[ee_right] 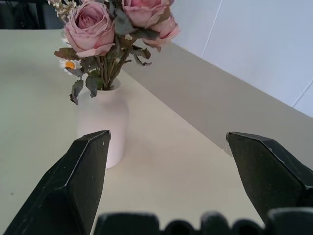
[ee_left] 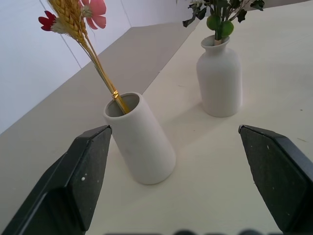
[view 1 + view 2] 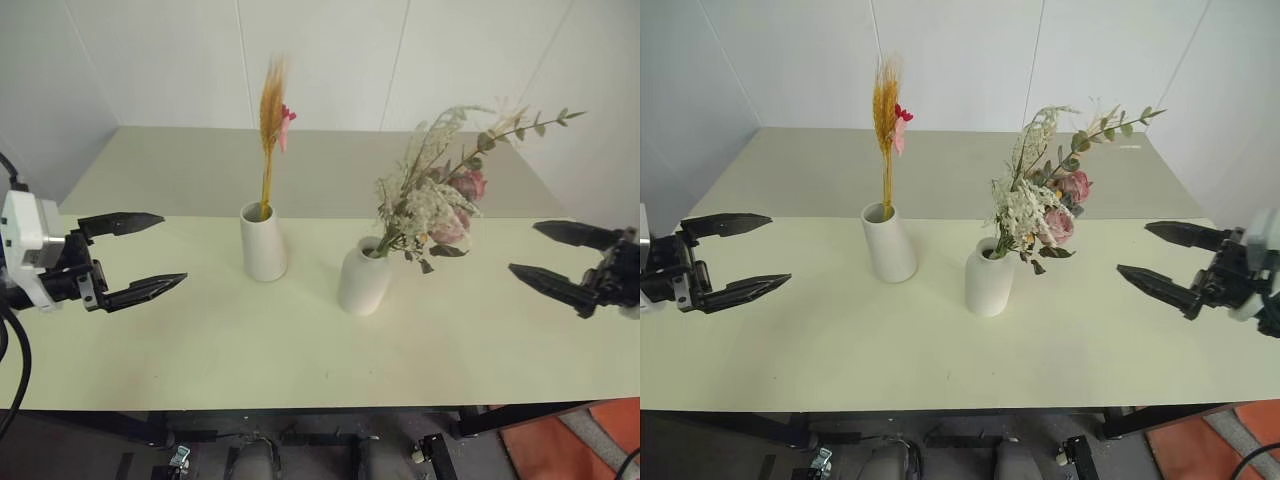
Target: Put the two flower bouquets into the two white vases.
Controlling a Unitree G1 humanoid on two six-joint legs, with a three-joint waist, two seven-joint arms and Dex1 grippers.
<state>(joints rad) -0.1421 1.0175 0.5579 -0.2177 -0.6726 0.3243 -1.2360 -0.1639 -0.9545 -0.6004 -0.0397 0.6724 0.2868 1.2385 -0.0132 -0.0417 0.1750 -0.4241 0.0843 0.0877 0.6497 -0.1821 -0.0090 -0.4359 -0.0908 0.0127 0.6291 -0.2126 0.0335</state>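
Observation:
A slim golden plume with a small pink-red bloom [image 3: 271, 110] stands upright in the tapered white vase [image 3: 263, 242] near the table's middle. Just right of it, the bushier pink-flower bunch [image 3: 445, 195] rises from the rounded narrow-necked white vase [image 3: 363, 277] and leans to the right. My left gripper [image 3: 135, 257] hovers open over the table's left side, well apart from the tapered vase, nothing between its fingers. My right gripper [image 3: 552, 253] is open and empty at the right edge, clear of the bunch. The wrist views show the tapered vase [image 2: 139, 139] and the rounded vase [image 1: 102, 125].
The pale table [image 3: 300, 350] runs wide, its front edge near me. White walls [image 3: 330, 50] close the back and sides. A dark frame and an orange floor patch [image 3: 570, 445] lie below the front edge.

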